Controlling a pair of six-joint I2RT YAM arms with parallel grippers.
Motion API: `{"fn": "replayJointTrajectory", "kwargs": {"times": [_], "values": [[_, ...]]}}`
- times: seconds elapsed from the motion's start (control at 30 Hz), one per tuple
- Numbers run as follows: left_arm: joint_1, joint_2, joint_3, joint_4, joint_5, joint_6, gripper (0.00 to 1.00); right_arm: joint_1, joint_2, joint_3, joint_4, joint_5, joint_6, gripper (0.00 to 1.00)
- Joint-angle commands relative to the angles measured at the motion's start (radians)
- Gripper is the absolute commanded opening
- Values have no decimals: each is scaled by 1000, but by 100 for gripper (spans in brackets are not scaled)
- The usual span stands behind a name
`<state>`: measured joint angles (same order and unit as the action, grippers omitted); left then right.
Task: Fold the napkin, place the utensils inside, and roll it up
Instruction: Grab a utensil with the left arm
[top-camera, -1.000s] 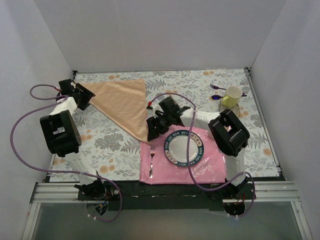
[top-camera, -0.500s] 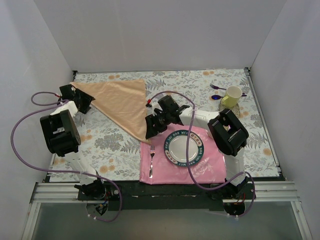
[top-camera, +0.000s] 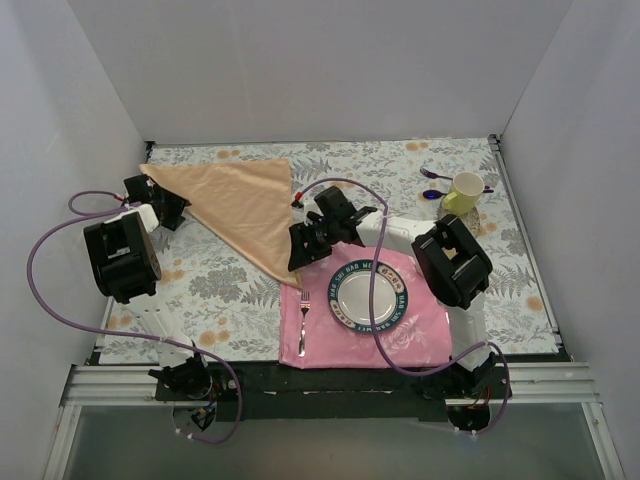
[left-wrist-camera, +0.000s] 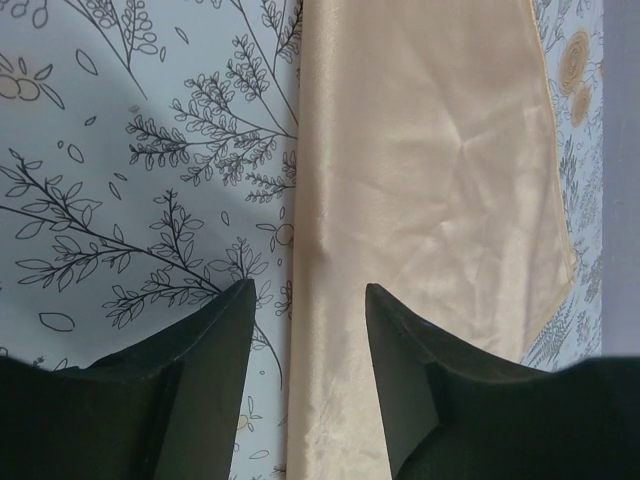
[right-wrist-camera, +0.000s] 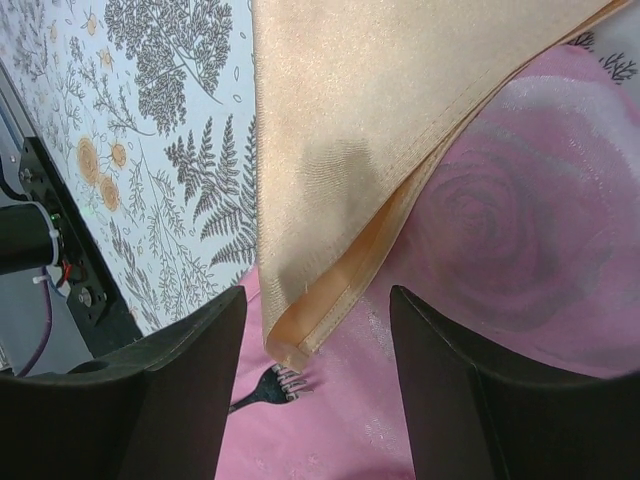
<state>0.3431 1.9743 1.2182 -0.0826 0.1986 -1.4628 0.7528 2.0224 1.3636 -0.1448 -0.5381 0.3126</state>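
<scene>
- The napkin (top-camera: 240, 200), folded into a triangle, is lying on the bench (top-camera: 380, 165) in the upper left of the top view, its lower corner overlapping the pink placemat (top-camera: 410, 335).
- The left gripper (left-wrist-camera: 308, 300) is straddling the napkin's edge near its left corner, jaws apart, released.
- The right gripper (right-wrist-camera: 317, 300) is hanging released, jaws wide either side of that lower corner.
- The fork (top-camera: 303, 322) is lying on the placemat, just below the corner.

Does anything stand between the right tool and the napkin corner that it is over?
Nothing visible does. The right tool is open and straddles the near corner of the napkin, which lies uncovered on the pink mat.
</scene>
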Motion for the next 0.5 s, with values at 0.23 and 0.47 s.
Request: {"fn": "replayJointTrajectory", "kwargs": {"times": [0.23,0.47], "values": [[4,20,9,49,-24,-2,40,-7,68,94,45,-33,39,65],[4,41,41,50,-19,6,36,-6,79,88,51,-46,43,61]]}}
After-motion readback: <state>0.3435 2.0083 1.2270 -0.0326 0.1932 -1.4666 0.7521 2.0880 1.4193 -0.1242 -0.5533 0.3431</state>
